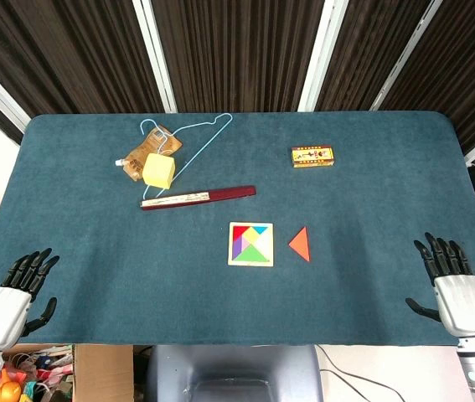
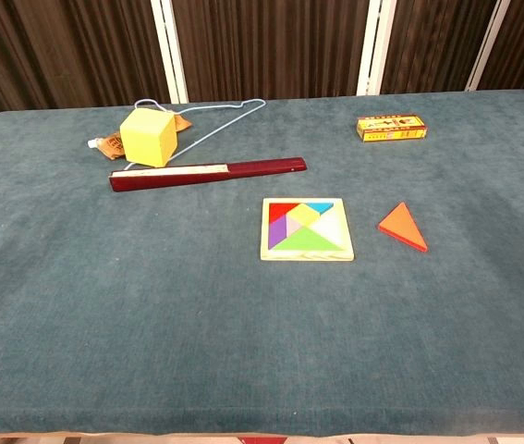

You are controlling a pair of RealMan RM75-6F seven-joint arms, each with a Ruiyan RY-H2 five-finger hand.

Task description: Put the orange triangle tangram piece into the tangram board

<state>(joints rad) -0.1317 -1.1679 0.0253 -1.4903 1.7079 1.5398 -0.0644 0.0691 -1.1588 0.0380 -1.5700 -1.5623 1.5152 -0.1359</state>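
Nothing is done yet: the orange triangle (image 1: 300, 244) is left untouched beside the tangram board (image 1: 250, 244), both hands, left hand (image 1: 12, 295) and right hand (image 1: 452, 283), held empty, fingers apart, at the bench's (image 1: 95, 276) near corners.

Looks like a robot lab or test room, not anyone's home. One table (image 1: 95, 251) covered in teal felt, with dark ribbed wall panels (image 1: 237, 50) and white strips (image 1: 155, 50) behind it at 12 o'clock. The stuff on top is a random prop mix: hanger (image 1: 195, 138), yellow cube (image 1: 158, 171), closed fan (image 1: 198, 197), small box (image 1: 312, 157), puzzle board (image 1: 250, 244). Cardboard box (image 1: 99, 373) and cables (image 1: 354, 377) on the floor at 6 o'clock.
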